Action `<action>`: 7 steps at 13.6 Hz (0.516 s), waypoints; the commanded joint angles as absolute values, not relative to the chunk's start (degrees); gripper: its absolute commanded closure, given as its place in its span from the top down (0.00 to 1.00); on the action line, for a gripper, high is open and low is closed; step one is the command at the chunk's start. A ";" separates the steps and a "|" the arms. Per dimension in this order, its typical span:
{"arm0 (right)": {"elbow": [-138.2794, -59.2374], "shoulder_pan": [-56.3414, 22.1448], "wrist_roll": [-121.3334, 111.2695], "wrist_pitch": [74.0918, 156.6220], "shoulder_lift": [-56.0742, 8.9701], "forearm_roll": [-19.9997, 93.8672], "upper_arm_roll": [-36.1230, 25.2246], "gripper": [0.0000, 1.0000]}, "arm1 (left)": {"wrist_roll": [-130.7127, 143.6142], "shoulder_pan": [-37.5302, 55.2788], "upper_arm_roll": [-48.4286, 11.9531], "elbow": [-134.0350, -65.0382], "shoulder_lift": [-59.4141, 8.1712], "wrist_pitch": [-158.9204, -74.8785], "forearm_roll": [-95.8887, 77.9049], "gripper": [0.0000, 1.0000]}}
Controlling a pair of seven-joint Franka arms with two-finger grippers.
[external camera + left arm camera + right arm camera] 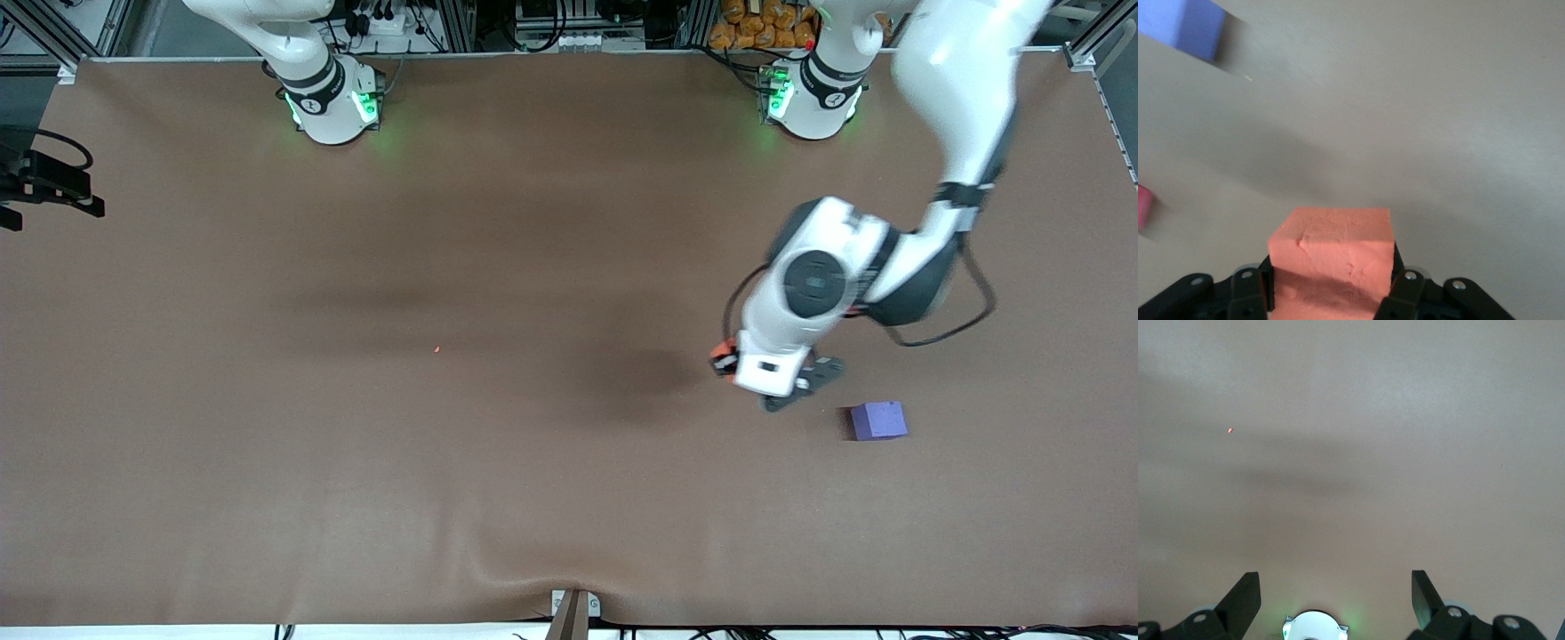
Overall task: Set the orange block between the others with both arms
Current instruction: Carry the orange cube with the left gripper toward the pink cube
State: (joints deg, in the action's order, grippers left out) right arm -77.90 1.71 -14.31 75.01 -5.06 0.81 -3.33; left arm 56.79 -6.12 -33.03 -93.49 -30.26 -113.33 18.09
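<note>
My left gripper [1331, 283] is shut on the orange block [1333, 257], which fills the gap between its black fingers [1406, 288]. In the front view the left arm's hand [787, 342] hangs well above the table toward the left arm's end and hides the block. The purple-blue cube [878, 420] [1183, 27] lies on the table beside that hand, slightly nearer the front camera. A pinkish-red cube [1143, 203] shows only at the edge of the left wrist view. My right gripper [1335, 600] is open over bare table, off to the side of its own base [1315, 628].
The brown mat [498, 267] covers the whole table. A tiny red speck [437, 348] lies near its middle. My black right gripper hangs high at the right arm's end. The mat wrinkles at the front edge [533, 569].
</note>
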 commanded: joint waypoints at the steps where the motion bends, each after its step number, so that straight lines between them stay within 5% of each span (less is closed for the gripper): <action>1: -77.26 1.32 -14.94 74.36 -4.83 -0.35 -3.08 1.00 | 45.74 -19.11 -40.67 -97.63 -27.69 -111.01 17.31 0.00; 7: -77.25 0.35 -15.21 74.44 -4.83 0.18 -2.90 1.00 | 27.35 -32.77 -42.54 -104.84 -26.37 -115.03 21.96 0.00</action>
